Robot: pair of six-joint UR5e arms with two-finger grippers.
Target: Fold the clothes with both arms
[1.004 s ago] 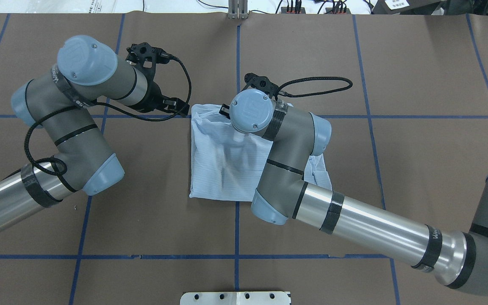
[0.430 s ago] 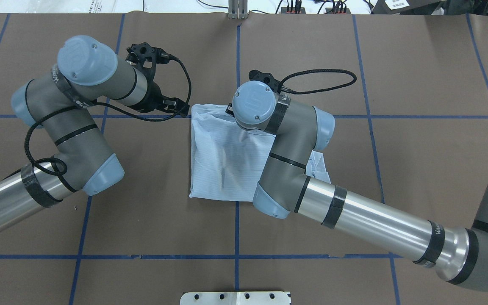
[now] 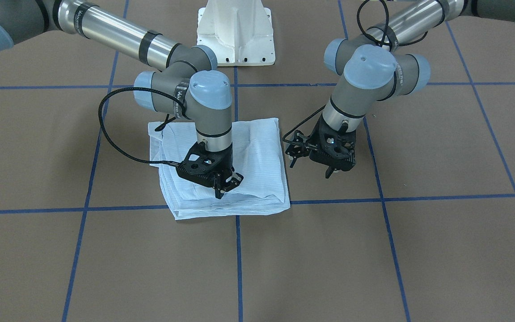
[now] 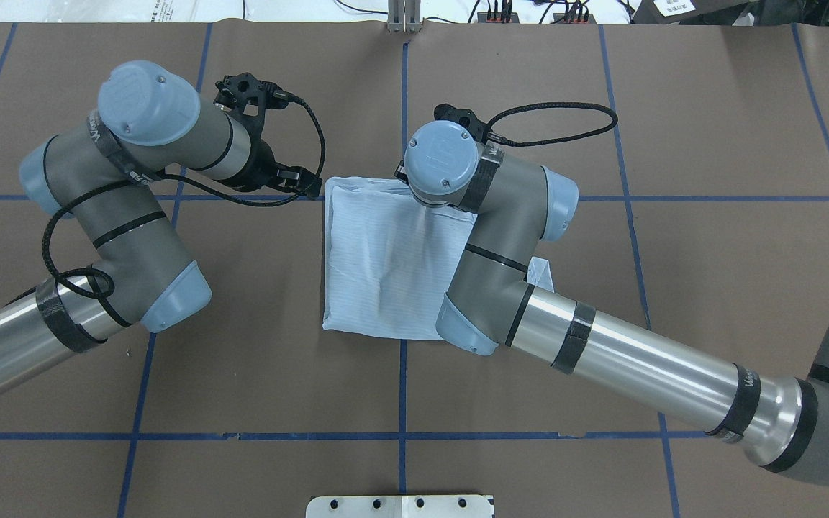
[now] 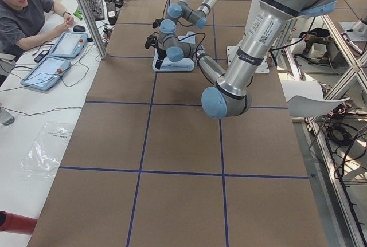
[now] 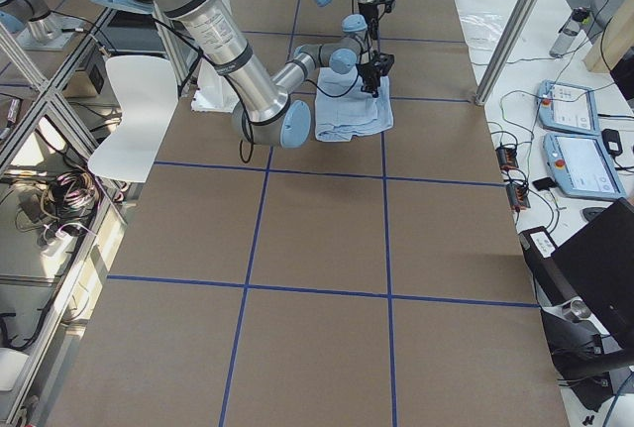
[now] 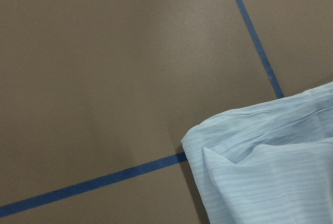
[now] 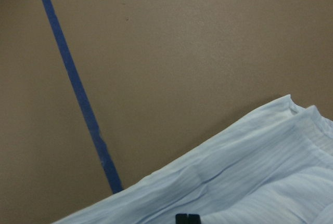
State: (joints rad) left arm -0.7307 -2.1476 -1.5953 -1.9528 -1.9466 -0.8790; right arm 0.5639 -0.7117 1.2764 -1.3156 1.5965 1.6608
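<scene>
Trouble, as we judge it, lies at the edge of the shirt (image 3: 257, 150) farthest from the robot's base. The shirt is folded into a compact rectangle at the middle of the table (image 3: 373, 250), across the blue tape lines (image 3: 418, 198). Our right gripper (image 3: 223, 185) is down at that edge with its fingers pressed together; we cannot tell whether a layer of cloth is caught between them. If one is, rising without letting go would drag the top layer up and undo the fold. A loose flap (image 4: 542, 272) pokes out on the right arm's side, and a sideways pull could tease more out. Our left gripper (image 3: 337, 171) hovers just beside the bundle's corner, off the cloth, with its fingers seemingly parted and holding nothing. Coming down there could nudge the stack askew.
</scene>
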